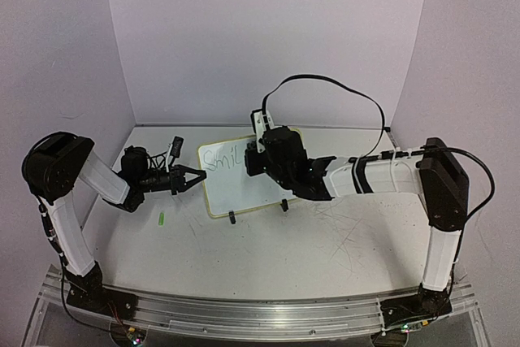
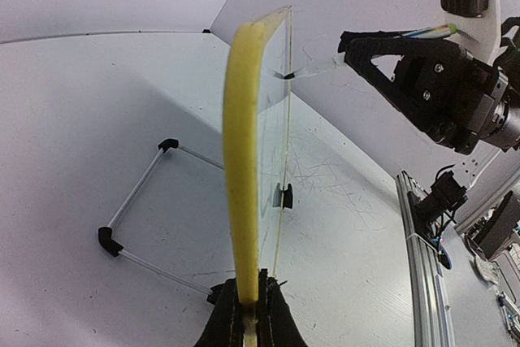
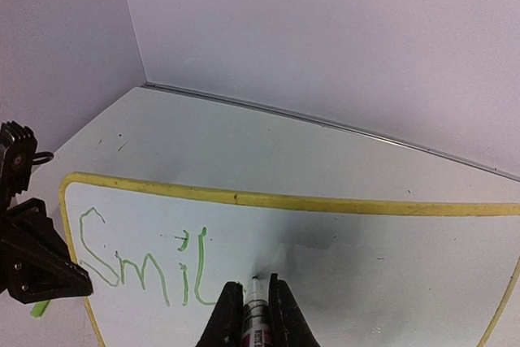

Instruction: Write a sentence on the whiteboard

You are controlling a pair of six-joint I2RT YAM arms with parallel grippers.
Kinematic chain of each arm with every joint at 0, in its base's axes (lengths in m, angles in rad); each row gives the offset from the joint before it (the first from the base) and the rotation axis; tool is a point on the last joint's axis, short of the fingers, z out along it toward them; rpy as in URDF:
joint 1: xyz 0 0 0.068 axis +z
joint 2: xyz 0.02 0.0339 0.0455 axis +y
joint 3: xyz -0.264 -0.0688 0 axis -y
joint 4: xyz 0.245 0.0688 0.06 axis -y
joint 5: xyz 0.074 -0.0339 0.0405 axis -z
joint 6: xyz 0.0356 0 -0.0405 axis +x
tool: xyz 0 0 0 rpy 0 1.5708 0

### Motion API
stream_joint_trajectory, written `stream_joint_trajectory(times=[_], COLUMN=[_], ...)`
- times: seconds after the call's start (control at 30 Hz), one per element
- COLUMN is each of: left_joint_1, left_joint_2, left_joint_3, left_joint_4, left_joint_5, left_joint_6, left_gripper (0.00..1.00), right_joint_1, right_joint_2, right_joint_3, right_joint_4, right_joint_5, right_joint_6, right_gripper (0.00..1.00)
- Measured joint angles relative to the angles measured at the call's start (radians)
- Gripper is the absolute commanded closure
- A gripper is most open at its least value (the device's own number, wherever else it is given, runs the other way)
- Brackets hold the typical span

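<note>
With the left claw (image 1: 199,176) pinching the left edge of the whiteboard (image 1: 231,188) standing on the bench (image 1: 325,241), the right claw (image 3: 252,284), pinching the marker (image 3: 254,314) against its face just right of the unfinished sentence (image 3: 138,262), should press lightly and steadily.

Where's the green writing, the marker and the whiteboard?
green writing (image 3: 140,266), right wrist view, on the letter m.
marker (image 3: 253,314), right wrist view, on its barrel.
whiteboard (image 2: 244,160), left wrist view, on its yellow frame edge.
</note>
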Motion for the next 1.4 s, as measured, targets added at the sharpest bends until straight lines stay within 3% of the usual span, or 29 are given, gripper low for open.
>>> stream_joint_trajectory(times=[0.6, 1.1, 1.4], left_joint_1=[0.000, 0.000, 0.000], left_joint_2=[0.000, 0.000, 0.000], left_joint_3=[0.000, 0.006, 0.006], left_joint_4=[-0.008, -0.016, -0.016], left_joint_5=[-0.007, -0.006, -0.002], left_joint_6=[-0.002, -0.001, 0.001], left_gripper=[1.00, 1.00, 1.00], right_joint_1=[0.008, 0.026, 0.019], right_joint_2=[0.045, 0.025, -0.001], right_joint_3=[0.049, -0.052, -0.056], right_joint_4=[0.014, 0.019, 0.017], right_joint_5=[-0.045, -0.034, 0.016], right_joint_6=[0.016, 0.056, -0.004], right_gripper=[1.00, 1.00, 1.00])
